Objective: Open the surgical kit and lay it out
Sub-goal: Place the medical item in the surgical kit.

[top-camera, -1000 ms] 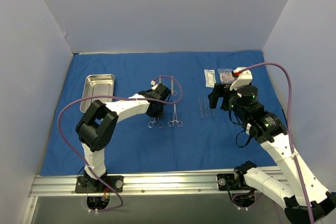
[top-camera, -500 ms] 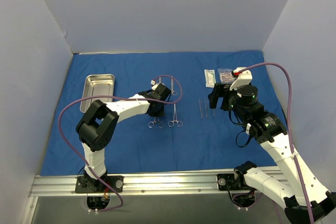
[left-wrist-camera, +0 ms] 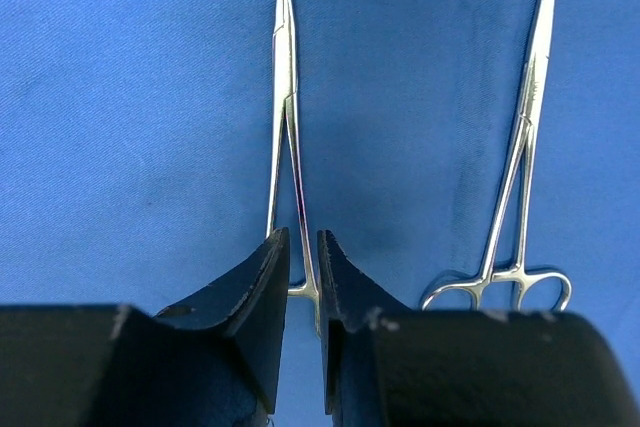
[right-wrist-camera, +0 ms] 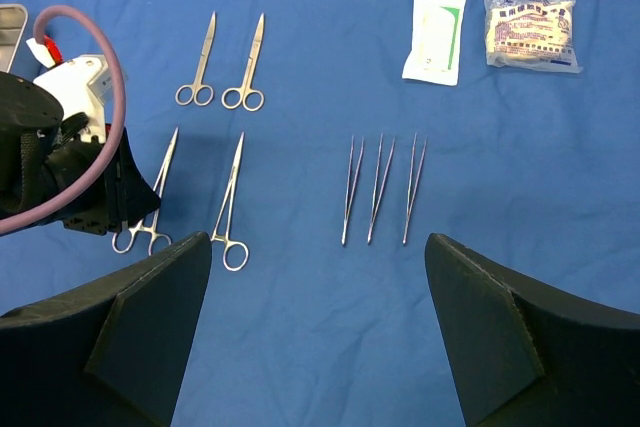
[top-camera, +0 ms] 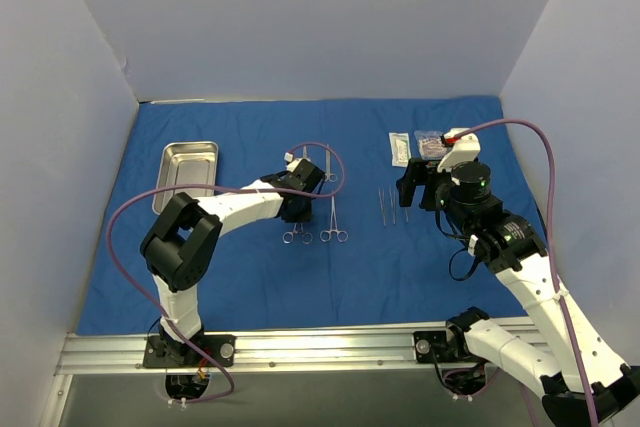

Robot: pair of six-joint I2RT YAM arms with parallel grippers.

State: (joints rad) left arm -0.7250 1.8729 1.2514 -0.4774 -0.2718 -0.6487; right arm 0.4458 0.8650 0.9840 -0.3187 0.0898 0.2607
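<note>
Blue cloth wrap point(top-camera: 250, 267) spread flat; left fingers point(left-wrist-camera: 262, 297) parted over one clamp point(left-wrist-camera: 285, 97) near its rings, second clamp point(left-wrist-camera: 525, 147) just beside. Right fingers point(right-wrist-camera: 150, 317) spread wide, tweezers point(right-wrist-camera: 380, 187) ahead between them. Left elbow point(top-camera: 180, 237) shifted slightly since before; clamps unmoved.

Has tray point(top-camera: 187, 172) at left of cloth point(top-camera: 250, 277), left gripper point(top-camera: 297, 211) over clamps point(top-camera: 334, 221) mid-cloth, tweezers point(top-camera: 392, 205) beside them, right gripper point(top-camera: 418, 188) near two packets point(top-camera: 400, 148).

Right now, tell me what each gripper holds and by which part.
Left gripper: nothing held yet, jaws parted over the silver clamp at its shanks just above the rings. Right gripper: open, nothing held.
</note>
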